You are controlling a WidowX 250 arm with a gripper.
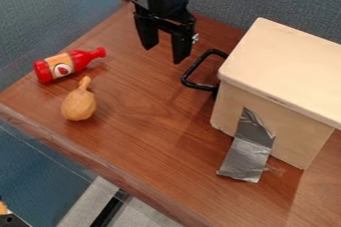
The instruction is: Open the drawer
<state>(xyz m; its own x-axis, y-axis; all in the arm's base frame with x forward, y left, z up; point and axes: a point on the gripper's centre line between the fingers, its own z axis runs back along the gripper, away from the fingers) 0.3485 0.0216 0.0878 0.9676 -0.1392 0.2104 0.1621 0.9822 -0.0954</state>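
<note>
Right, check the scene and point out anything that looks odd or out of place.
A wrinkled strip of silver tape runs from the wooden box down onto the table, looking like a makeshift anchor. The red bottle lies on its side, though I see no spill beside it.

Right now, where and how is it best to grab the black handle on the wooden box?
Likely the middle of the outer bar on the black handle, with the gripper coming down from above, one finger inside the loop and one outside. The handle juts from the side of the wooden box, leaving a gap behind the bar.
</note>
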